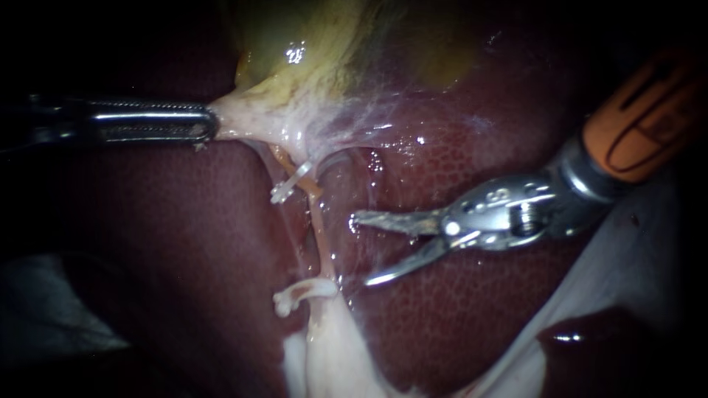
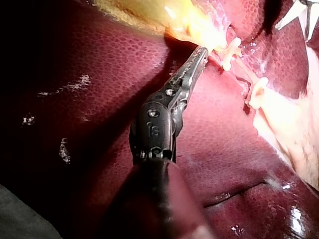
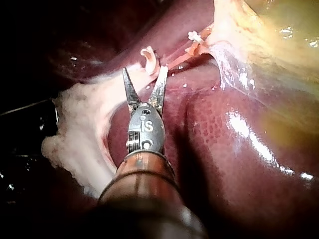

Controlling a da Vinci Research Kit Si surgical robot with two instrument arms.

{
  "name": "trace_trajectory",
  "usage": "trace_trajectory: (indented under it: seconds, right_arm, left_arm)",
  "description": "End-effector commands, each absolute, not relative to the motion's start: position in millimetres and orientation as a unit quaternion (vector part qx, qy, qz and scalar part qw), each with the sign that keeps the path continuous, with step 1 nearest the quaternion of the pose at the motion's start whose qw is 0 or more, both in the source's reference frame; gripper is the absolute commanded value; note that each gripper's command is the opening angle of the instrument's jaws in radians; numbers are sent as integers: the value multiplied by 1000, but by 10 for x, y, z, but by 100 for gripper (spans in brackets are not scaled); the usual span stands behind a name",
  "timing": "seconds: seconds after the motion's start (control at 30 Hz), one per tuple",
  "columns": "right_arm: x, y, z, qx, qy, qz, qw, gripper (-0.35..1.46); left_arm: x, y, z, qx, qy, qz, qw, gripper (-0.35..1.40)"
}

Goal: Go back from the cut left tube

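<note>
My left instrument [image 1: 210,121] comes in from the left, its jaws shut on the pale neck of the yellow-green gallbladder [image 1: 310,59] and holding it taut. Below it a thin orange tube [image 1: 318,221] runs between an upper white clip [image 1: 289,184] and a lower white clip [image 1: 299,293]. I cannot make out a cut end. My right instrument [image 1: 361,249] has two blades standing open just right of the tube, touching nothing. The right wrist view shows those blades [image 3: 144,74] spread short of a clip [image 3: 148,56]. The left wrist view shows the left jaws [image 2: 202,50] clamped on tissue.
Dark red liver [image 1: 457,317] lies under everything. A white stump of fatty tissue [image 1: 332,354] hangs below the lower clip. Pale tissue lies under the right instrument's shaft at the lower right.
</note>
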State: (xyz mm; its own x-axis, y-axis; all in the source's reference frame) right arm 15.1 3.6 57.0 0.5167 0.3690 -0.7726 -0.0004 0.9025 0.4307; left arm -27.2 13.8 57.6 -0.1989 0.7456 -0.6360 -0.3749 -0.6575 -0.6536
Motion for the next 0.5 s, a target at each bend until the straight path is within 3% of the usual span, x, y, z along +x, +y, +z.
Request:
trace_trajectory:
  seconds: [0.03,0.27,0.5]
  right_arm:
    - [144,38,567,186,475,105,854,145]
    - [116,46,552,160,427,101,884,145]
    - [112,46,552,154,417,108,889,145]
  left_arm:
    - [-272,138,576,-512,-181,753,372,-35]
    - [-272,138,576,-512,-181,753,372,-35]
    - [-277,135,582,-512,-178,753,372,-35]
